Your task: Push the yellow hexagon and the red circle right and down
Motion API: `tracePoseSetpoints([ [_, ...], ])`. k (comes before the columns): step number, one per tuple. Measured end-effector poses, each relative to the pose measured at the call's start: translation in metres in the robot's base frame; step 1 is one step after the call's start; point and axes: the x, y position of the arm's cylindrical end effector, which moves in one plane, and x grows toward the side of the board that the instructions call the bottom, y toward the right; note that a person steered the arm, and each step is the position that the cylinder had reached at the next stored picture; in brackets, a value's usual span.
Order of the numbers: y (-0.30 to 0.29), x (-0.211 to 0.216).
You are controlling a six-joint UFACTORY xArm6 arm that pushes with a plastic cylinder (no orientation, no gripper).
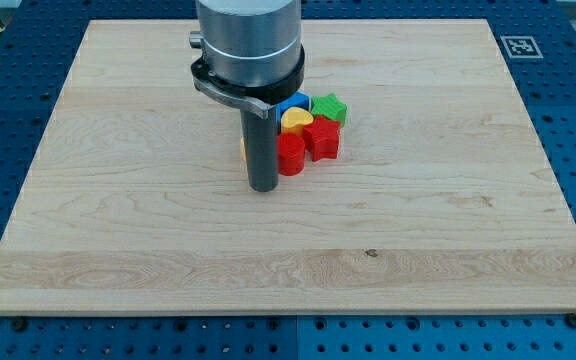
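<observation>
Red circle (290,155), yellow heart (296,121), green star (329,106).

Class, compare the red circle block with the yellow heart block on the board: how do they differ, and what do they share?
The red circle is red and round; the yellow heart is yellow and lobed. The red circle sits right beside my tip, on its right; the yellow heart lies farther toward the view's top. Both rest in one tight cluster on the wooden board.

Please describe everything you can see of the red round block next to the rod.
The red circle is a short, glossy, plastic-looking cylinder standing flat on the wooden board. My tip is right against its left side in the view. The red star touches its right; the yellow heart sits just above it.
</observation>
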Motion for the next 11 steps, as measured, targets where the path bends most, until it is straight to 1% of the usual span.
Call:
tracePoseSetpoints([
  [2, 0.004, 0.000],
  [4, -0.015, 0.021],
  [5, -0.035, -0.007],
  [6, -0.068, -0.023],
  [7, -0.083, -0.039],
  [8, -0.080, -0.060],
  [11, 0.009, -0.060],
])
